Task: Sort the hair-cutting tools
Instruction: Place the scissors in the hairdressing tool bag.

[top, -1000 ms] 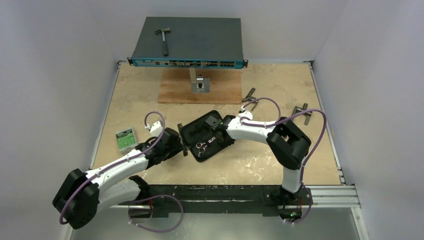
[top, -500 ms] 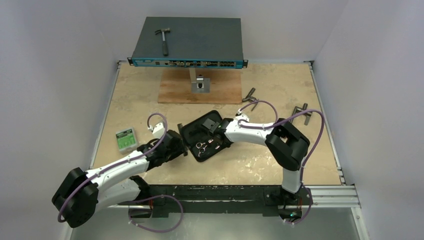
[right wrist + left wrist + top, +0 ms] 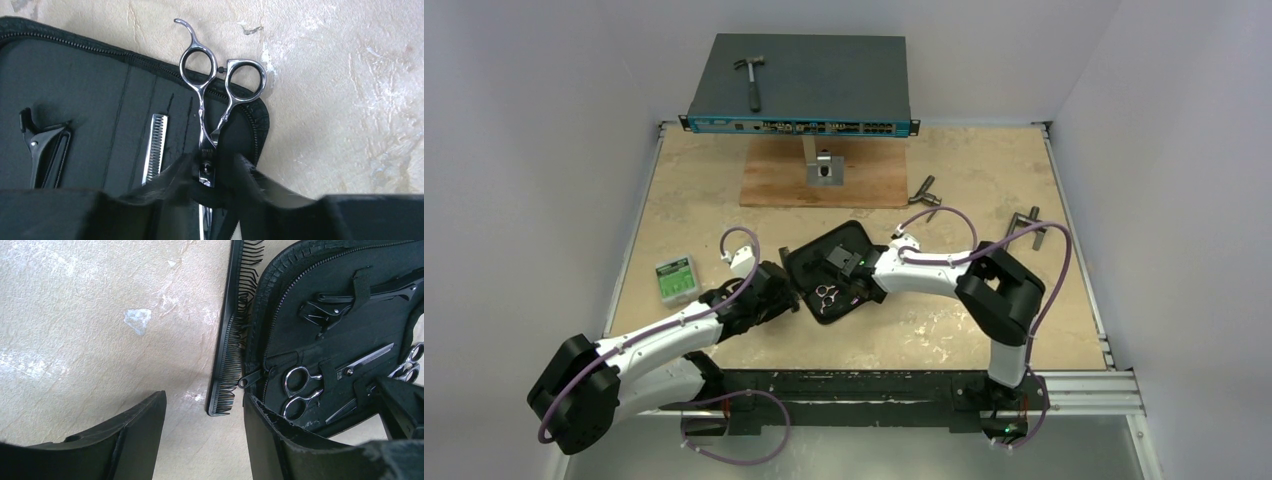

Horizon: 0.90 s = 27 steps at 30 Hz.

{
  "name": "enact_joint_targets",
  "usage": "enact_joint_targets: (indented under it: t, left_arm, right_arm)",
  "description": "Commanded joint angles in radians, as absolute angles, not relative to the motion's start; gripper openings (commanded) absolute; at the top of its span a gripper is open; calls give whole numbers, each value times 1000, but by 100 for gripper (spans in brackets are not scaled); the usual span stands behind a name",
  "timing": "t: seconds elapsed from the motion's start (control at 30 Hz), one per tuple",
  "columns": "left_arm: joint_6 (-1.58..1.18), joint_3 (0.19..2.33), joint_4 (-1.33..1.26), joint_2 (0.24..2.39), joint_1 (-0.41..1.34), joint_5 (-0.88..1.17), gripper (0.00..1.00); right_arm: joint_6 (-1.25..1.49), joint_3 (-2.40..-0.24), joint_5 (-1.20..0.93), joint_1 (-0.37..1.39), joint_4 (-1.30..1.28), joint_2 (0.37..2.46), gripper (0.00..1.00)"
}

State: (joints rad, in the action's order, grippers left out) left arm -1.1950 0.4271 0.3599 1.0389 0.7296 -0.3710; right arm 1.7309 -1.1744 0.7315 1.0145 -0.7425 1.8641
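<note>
A black zip case [image 3: 816, 252] lies open mid-table. One pair of silver scissors [image 3: 296, 392] is tucked in it, beside a black hair clip [image 3: 320, 312]. The black comb [image 3: 226, 350] lies on the table along the case's left rim. My left gripper [image 3: 204, 405] hovers open just short of the comb's end, holding nothing. A second pair of scissors [image 3: 215, 85] lies in the case [image 3: 90, 75] under a strap, its handles over the rim. My right gripper [image 3: 212, 162] straddles its pivot, fingers slightly parted and blurred.
A hammer [image 3: 750, 78] rests on the network switch [image 3: 804, 90] at the back. A wooden board [image 3: 769, 185] with a metal bracket lies in front of it. Two grey T-handled tools [image 3: 926, 190] [image 3: 1031, 222] lie at the right, and a green box [image 3: 675, 278] at the left.
My right gripper moved left and nearer over the case with the second scissors, and its fingers have parted. The left arm barely shifted.
</note>
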Motion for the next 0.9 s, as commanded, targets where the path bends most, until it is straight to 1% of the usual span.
enact_joint_targets:
  t: [0.0, 0.07, 0.13, 0.33, 0.4, 0.47, 0.53, 0.6, 0.67, 0.73, 0.87]
  left_arm:
    - [-1218, 422, 348, 1026, 735, -396, 57]
    - [-1217, 422, 350, 1025, 735, -398, 57]
    - [-1218, 423, 351, 1025, 735, -401, 57]
    - [-1219, 421, 363, 1015, 735, -405, 57]
    - [-1217, 419, 365, 1010, 736, -406, 57]
    - [-1216, 417, 365, 1008, 735, -406, 57]
    - [-1212, 415, 364, 1009, 735, -403, 57]
    - [-1201, 412, 359, 1009, 736, -396, 57]
    - [-1192, 402, 353, 1003, 736, -387, 57]
    - [-1172, 386, 329, 995, 736, -374, 58]
    - [-1125, 355, 265, 970, 735, -338, 58]
  right_arm:
    - [1736, -1146, 726, 1022, -762, 1794, 41]
    - [1726, -1138, 722, 1022, -756, 1771, 53]
    - [1713, -1135, 718, 1022, -755, 1751, 59]
    - [1643, -1112, 751, 1019, -761, 1642, 61]
    - [1578, -1085, 783, 1012, -730, 1580, 62]
    - [1418, -1027, 754, 970, -619, 1505, 62]
    - [1217, -932, 653, 892, -430, 1420, 62]
    - [1044, -819, 488, 789, -229, 1342, 57]
    - [926, -730, 352, 709, -81, 1285, 53]
    - [851, -679, 265, 654, -8, 1268, 48]
    - [796, -647, 145, 580, 76, 1313, 49]
